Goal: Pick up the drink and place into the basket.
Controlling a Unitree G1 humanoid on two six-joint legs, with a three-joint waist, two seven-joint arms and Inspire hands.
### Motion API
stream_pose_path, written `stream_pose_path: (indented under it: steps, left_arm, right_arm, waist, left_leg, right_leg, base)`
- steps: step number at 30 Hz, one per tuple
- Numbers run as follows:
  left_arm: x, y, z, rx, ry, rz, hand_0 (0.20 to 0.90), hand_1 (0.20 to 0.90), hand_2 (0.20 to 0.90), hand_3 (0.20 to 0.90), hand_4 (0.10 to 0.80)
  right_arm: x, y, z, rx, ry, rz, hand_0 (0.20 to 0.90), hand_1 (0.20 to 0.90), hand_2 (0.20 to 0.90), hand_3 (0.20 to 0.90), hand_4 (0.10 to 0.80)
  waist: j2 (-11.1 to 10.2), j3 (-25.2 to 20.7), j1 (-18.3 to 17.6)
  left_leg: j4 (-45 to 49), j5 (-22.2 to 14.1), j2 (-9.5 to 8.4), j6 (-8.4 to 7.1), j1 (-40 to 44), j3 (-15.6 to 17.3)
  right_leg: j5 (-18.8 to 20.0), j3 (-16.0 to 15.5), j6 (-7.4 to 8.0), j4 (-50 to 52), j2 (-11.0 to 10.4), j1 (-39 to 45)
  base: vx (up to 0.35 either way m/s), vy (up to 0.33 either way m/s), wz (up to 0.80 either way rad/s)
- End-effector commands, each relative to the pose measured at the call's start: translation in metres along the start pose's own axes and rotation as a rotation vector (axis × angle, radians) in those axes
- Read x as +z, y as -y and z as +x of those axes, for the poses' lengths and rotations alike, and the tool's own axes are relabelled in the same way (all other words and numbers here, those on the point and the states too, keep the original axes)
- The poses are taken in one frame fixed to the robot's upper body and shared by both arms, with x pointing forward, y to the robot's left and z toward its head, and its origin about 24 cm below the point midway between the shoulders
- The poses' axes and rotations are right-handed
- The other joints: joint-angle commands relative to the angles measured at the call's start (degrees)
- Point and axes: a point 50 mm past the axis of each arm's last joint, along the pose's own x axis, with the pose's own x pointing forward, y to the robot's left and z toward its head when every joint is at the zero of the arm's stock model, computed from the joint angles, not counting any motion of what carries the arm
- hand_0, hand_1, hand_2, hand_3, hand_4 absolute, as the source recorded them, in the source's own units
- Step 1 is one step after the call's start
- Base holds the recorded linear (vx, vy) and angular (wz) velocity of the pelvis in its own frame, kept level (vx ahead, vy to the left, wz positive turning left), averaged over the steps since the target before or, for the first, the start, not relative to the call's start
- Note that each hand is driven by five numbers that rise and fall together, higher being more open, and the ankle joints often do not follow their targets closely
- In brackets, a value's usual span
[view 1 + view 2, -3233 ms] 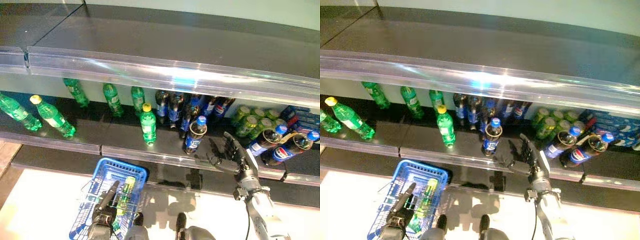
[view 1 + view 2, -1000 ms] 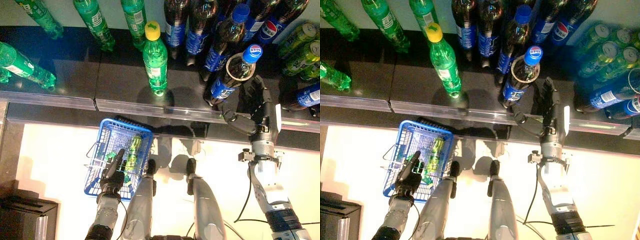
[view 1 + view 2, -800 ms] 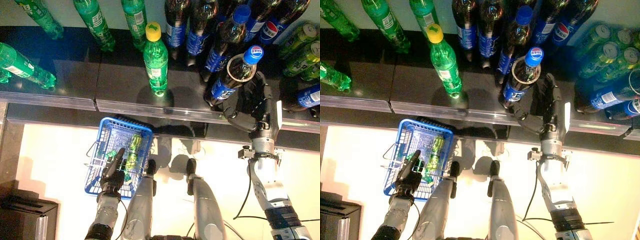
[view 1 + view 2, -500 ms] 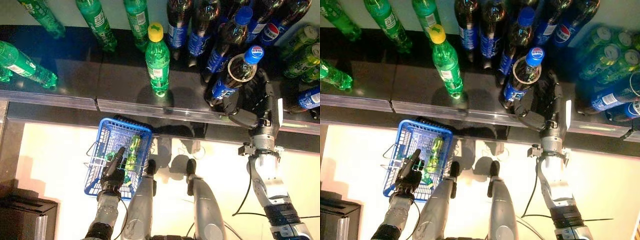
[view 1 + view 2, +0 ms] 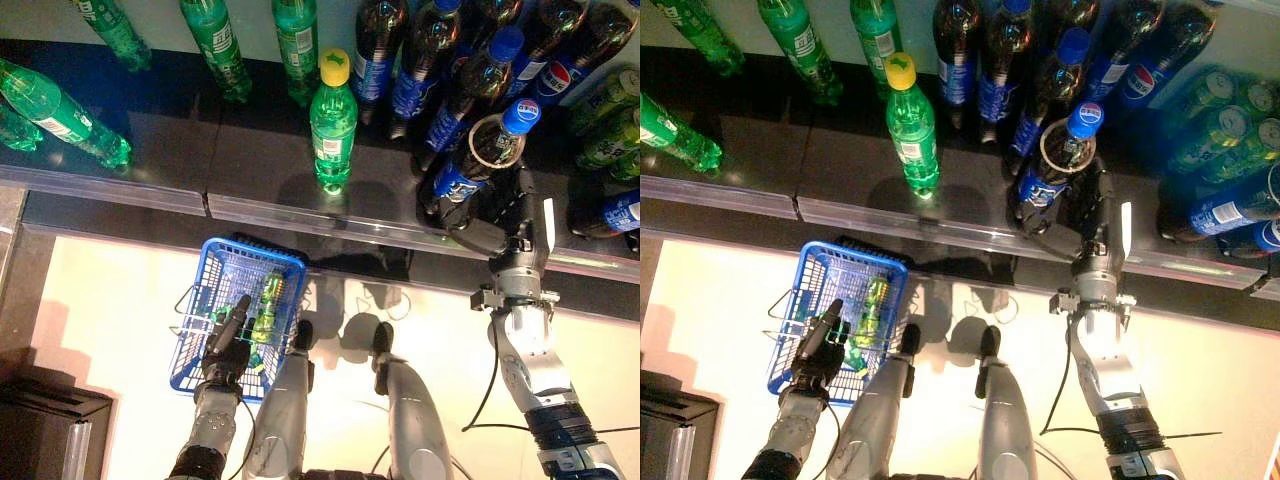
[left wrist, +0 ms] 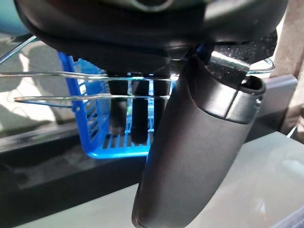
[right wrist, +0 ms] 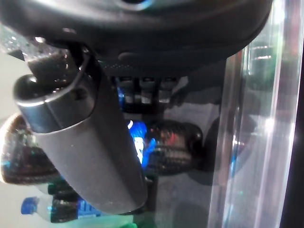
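A dark cola bottle point(image 5: 468, 165) with a blue cap stands near the front of the black shelf point(image 5: 180, 150). My right hand point(image 5: 503, 232) is at its lower part, with fingers and thumb open round it. In the right wrist view the bottle point(image 7: 167, 142) shows just past the thumb point(image 7: 80, 142). My left hand point(image 5: 228, 346) is shut on the thin wire handles point(image 6: 71, 76) of the blue basket point(image 5: 252, 252), which hangs low at the left. A green bottle point(image 5: 266, 300) lies inside the basket.
A green bottle with a yellow cap point(image 5: 333, 125) stands left of the front cola bottle. More dark cola bottles point(image 5: 430, 60) stand behind it, green bottles point(image 5: 215, 40) at the back left, green cans point(image 5: 610, 110) at the right. A clear strip point(image 5: 300, 212) edges the shelf front.
My right hand's fingers have moved, still open, from beside the cola bottle to round it. The whole view has shifted a little. The left hand and blue basket have moved and are a little lower.
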Motion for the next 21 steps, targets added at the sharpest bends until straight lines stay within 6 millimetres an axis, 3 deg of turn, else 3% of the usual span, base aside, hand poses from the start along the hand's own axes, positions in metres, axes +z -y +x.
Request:
stream_pose_path:
  steps: [1, 20, 21]
  left_arm:
    - [0.064, 0.062, 0.002, -0.329, 0.239, 0.070, 0.300, 0.300, 0.300, 0.200, 0.100]
    - [0.057, 0.077, 0.010, -0.346, 0.221, 0.067, 0.300, 0.300, 0.300, 0.200, 0.100]
    - [0.056, 0.078, 0.010, -0.349, 0.219, 0.066, 0.300, 0.300, 0.300, 0.200, 0.100]
  right_arm:
    - [0.060, -0.008, 0.019, 0.027, 0.288, 0.071, 0.900, 0.900, 0.900, 0.900, 0.800]
    - [0.066, -0.022, 0.040, -0.116, 0.288, 0.166, 0.900, 0.900, 0.900, 0.900, 0.800]
    - [0.067, -0.022, 0.042, -0.129, 0.290, 0.160, 0.693, 0.693, 0.693, 0.658, 0.558]
  waist:
    - [1.4, -0.8, 0.6]
    - [2.0, -0.8, 1.0]
    - [2.1, -0.8, 1.1]
  left_leg:
    - [5.1, -4.6, -2.11, 1.87, -1.5, 1.2]
    - [5.6, -4.6, -2.71, 2.55, -4.4, 0.8]
    - [5.6, -4.6, -2.74, 2.67, -4.5, 0.9]
  right_leg:
    - [-2.8, -1.0, 2.16, -1.8, -0.5, 5.1]
    - [-2.5, -0.9, 2.30, 0.5, -0.6, 0.3]
    - [-2.4, -0.9, 2.30, 0.7, -0.6, 0.0]
  base:
    - [0.022, 0.013, 0.05]
    - [0.007, 0.004, 0.03]
    - [0.000, 0.000, 0.00]
